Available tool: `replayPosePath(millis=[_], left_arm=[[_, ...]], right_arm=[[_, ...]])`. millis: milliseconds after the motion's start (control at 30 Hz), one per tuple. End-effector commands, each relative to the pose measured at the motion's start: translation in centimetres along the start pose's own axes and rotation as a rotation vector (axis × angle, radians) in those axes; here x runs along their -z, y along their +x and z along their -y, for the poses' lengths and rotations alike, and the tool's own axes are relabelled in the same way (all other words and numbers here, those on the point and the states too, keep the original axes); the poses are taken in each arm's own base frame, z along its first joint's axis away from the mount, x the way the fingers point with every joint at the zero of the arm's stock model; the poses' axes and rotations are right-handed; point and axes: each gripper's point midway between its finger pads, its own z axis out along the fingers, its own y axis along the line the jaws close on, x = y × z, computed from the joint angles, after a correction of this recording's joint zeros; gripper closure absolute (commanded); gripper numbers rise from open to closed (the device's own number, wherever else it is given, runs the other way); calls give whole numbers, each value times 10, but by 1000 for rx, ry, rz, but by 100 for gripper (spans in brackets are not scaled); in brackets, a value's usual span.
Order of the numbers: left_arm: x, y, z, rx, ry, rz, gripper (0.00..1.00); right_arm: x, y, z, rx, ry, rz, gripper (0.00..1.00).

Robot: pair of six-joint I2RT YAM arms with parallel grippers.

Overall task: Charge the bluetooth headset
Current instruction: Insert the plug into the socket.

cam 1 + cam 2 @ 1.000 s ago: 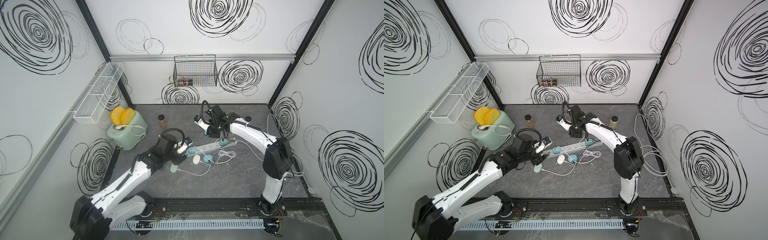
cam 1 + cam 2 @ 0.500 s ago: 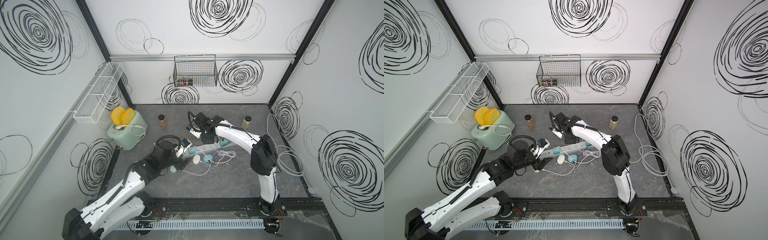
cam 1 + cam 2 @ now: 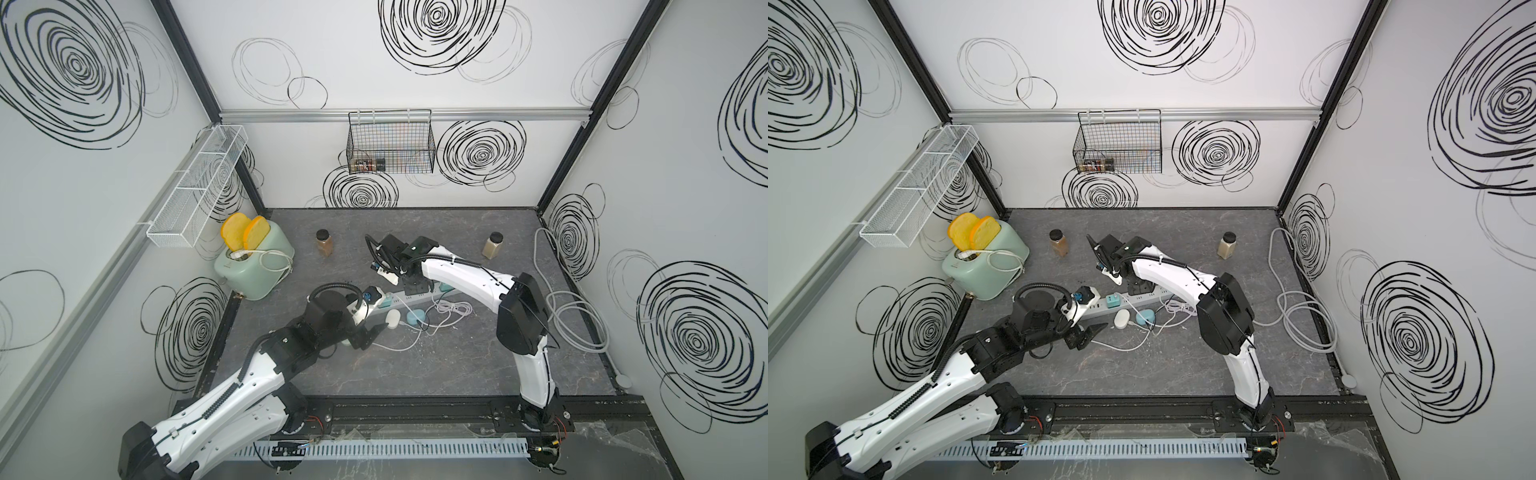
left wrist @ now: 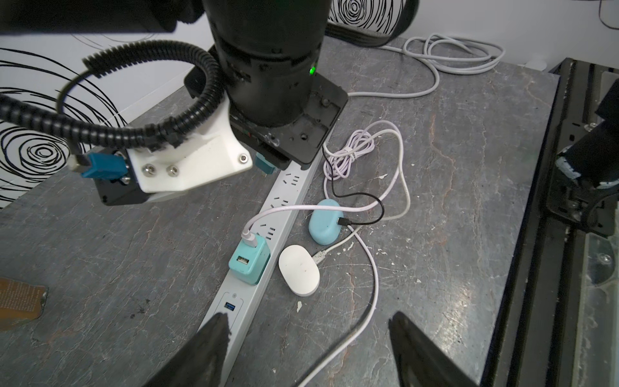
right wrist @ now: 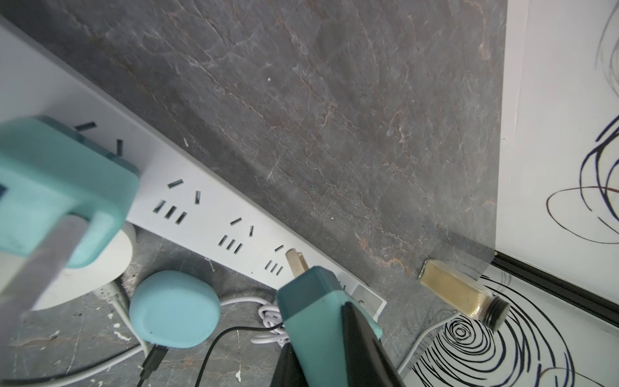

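My right gripper [image 5: 318, 348] is closed on a dark-teal block-shaped plastic plug adapter [image 5: 311, 301]. The adapter's two metal prongs [image 5: 296, 264] point at the long white plastic power strip [image 5: 207, 214], near its end sockets. I cannot tell whether the prongs touch the strip.

My left gripper [image 4: 308, 321] stands wide open and holds nothing. One fingertip is over the strip's USB end, the other over bare tabletop [image 4: 469, 167].

The light-blue oval headset case [image 4: 325, 221] lies on the grey marbled tabletop just beside the strip, with a thin black cable [image 4: 345, 221] plugged into its side. A white oval case [image 4: 299, 274] lies near it. A light-teal cube charger [image 4: 249, 263] sits in a strip socket.
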Motion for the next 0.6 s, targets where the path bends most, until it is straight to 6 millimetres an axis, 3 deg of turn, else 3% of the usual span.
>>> replayPosePath(millis=[0, 200, 567], left_arm=[[2, -15, -3, -5, -15, 55, 21], [2, -15, -3, -9, -14, 55, 21], [2, -15, -4, -13, -19, 56, 21]], right_arm=[[1, 16, -10, 13, -5, -77, 92], [-5, 23, -22, 25, -3, -110, 92], [-12, 15, -17, 72, 25, -141, 92]])
